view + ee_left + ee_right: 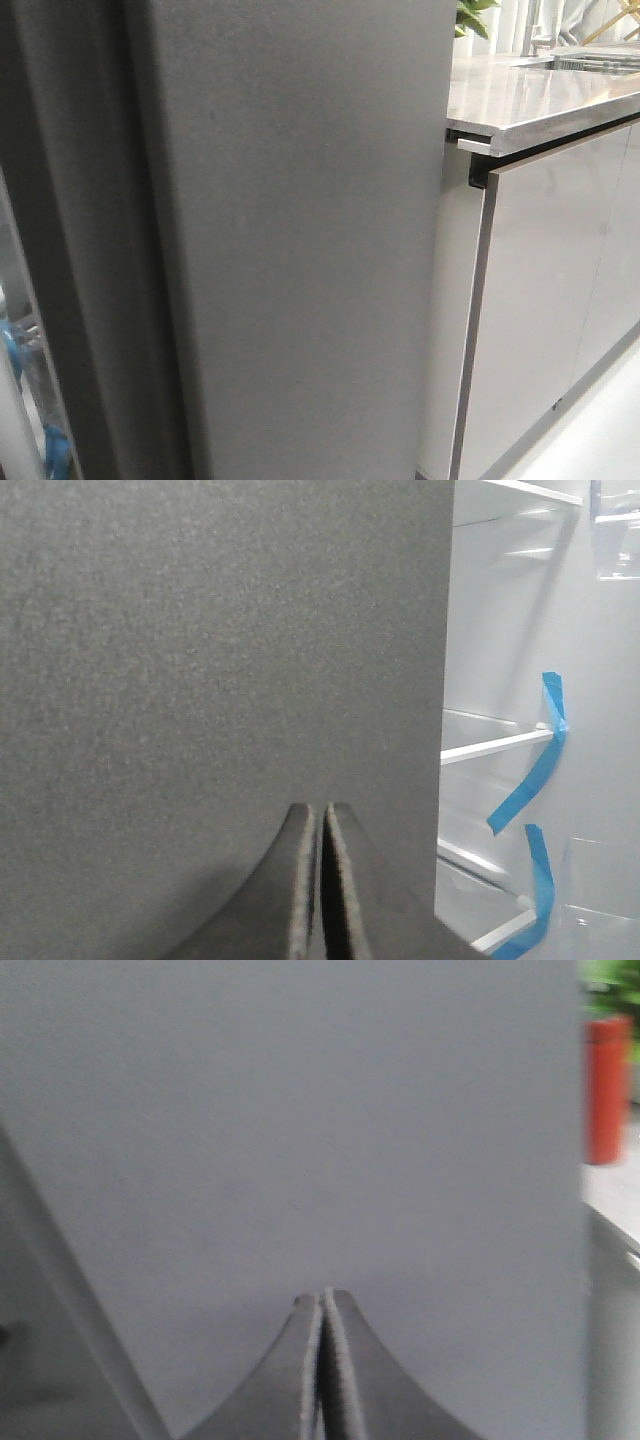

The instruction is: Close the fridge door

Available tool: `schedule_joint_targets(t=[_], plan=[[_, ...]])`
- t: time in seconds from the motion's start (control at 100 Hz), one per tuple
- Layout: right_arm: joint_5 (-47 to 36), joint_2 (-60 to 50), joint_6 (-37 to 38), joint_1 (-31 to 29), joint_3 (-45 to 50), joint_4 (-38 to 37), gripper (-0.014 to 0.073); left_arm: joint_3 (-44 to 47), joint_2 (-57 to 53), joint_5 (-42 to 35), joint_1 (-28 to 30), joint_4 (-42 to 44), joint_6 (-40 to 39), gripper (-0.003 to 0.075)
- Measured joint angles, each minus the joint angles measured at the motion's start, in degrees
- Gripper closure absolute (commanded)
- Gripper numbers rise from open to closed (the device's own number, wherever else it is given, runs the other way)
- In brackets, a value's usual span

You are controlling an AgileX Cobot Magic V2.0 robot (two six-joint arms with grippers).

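Note:
The fridge door [300, 250] is a tall matte dark-grey panel that fills most of the front view. It also fills the left wrist view [220, 660] and the right wrist view [300, 1130]. The door is open: past its edge the white fridge interior [520, 630] shows, and a sliver of it shows in the front view [20, 390]. My left gripper [321, 808] is shut and empty, tips right at the panel. My right gripper [324, 1295] is shut and empty, tips right at the panel. I cannot tell whether either touches it. Neither gripper shows in the front view.
Inside the fridge are white shelves [495, 746] with blue tape [540, 770]. To the right stand glossy light-grey cabinet doors [550, 300] under a stone counter [540, 95] with a sink [595, 62] and a plant [472, 15]. A red cylinder [607, 1090] stands on the counter.

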Motion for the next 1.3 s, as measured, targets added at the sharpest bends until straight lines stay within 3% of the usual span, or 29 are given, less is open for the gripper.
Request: schedule_joint_targets(t=[0.4, 0.64, 0.959, 1.299], plan=[[-0.43, 23.88, -3.86, 8.26, -21.71, 0.0, 0.0638, 0.0, 0.0, 0.0, 0.0, 0.0, 0.0, 0.074], [-0.43, 32.77, -5.39, 9.43, -31.62, 2.8, 0.0638, 0.0, 0.0, 0.0, 0.0, 0.0, 0.0, 0.074], [-0.96, 37.6, -9.57, 13.94, -33.33, 4.71, 0.0638, 0.0, 0.0, 0.0, 0.0, 0.0, 0.0, 0.074], [-7.54, 41.32, -12.37, 19.52, -33.47, 4.91, 0.0638, 0.0, 0.0, 0.0, 0.0, 0.0, 0.0, 0.074]])
